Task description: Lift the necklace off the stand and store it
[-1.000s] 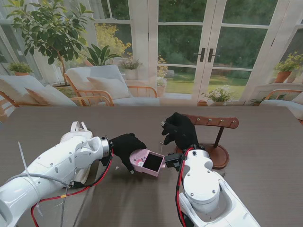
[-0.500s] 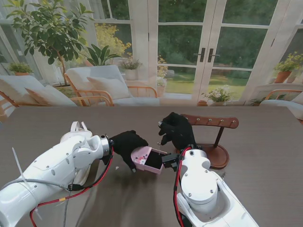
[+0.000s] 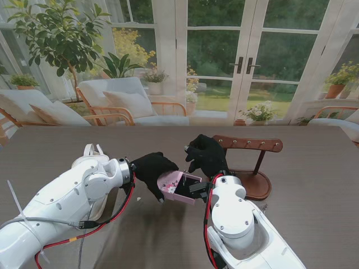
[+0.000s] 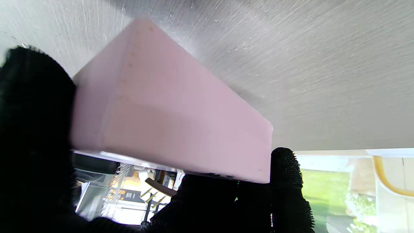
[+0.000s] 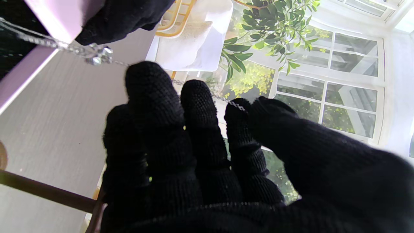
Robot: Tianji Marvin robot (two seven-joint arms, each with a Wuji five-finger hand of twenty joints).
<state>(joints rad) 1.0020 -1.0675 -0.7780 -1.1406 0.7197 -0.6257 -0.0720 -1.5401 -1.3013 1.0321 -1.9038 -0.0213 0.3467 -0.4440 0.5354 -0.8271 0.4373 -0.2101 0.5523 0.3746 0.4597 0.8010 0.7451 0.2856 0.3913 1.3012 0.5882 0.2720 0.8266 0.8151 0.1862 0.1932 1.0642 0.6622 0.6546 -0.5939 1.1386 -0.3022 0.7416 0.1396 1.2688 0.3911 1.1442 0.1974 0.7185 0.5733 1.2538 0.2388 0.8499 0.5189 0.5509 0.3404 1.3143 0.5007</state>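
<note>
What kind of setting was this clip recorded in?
Probably a home sunroom or garden room, though it may be a staged backdrop: glazed French doors open onto greenery, cushioned wooden armchairs stand beside potted plants, and the work happens on a dark wood-grain table.

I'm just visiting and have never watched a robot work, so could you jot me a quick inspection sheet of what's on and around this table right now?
Surface: dark wood-grain table.
Job's things: pink box, lid open, tilted, lifted off the table; necklace running from the fingers to the box; wooden stand, pegs look bare.
Clutter: a white object behind the left arm.
Hands: left hand holds the box; right hand pinches the chain.
Cables: red cable along the left arm, another on the right.
Surroundings: glass doors, garden, chairs, potted plants.
</note>
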